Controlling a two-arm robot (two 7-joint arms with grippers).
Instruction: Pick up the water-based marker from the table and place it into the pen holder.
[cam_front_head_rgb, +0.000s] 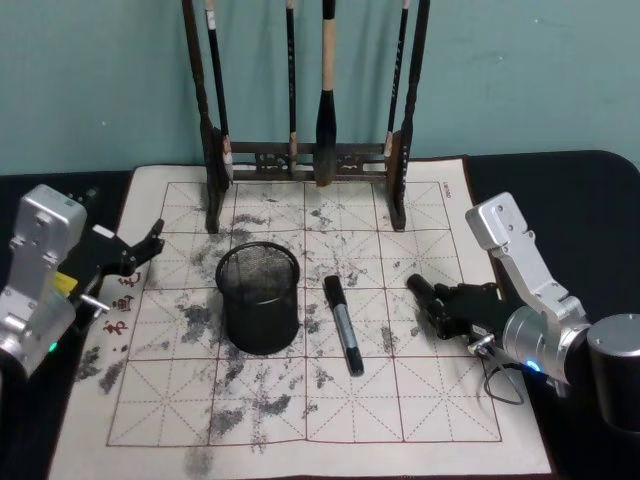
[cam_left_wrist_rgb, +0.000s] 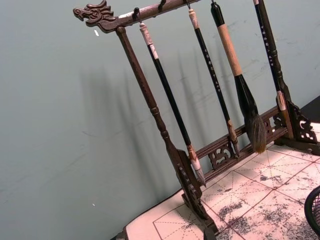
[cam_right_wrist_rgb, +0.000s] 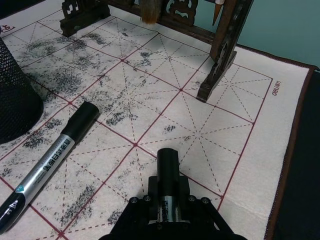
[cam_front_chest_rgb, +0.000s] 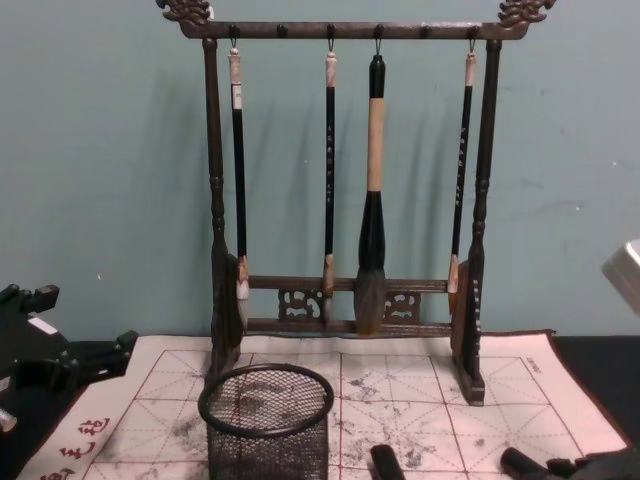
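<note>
The black wire-mesh pen holder (cam_front_head_rgb: 258, 300) stands upright on the ink-stained practice mat (cam_front_head_rgb: 420, 400); its rim also shows in the chest view (cam_front_chest_rgb: 266, 400). One water-based marker (cam_front_head_rgb: 343, 323), silver with black ends, lies flat on the mat just right of the holder (cam_right_wrist_rgb: 50, 162). A second marker (cam_right_wrist_rgb: 167, 167) sits in my right gripper (cam_front_head_rgb: 442, 305), which is shut on its silver body low over the mat, black cap (cam_front_head_rgb: 419, 286) pointing toward the holder. My left gripper (cam_front_head_rgb: 140, 250) hangs open at the mat's left edge, holding nothing.
A tall dark wooden rack (cam_front_head_rgb: 310, 160) hung with several calligraphy brushes stands at the back of the mat (cam_front_chest_rgb: 345, 180). The mat lies on a black table (cam_front_head_rgb: 590, 200) before a teal wall. Open mat lies in front of the holder.
</note>
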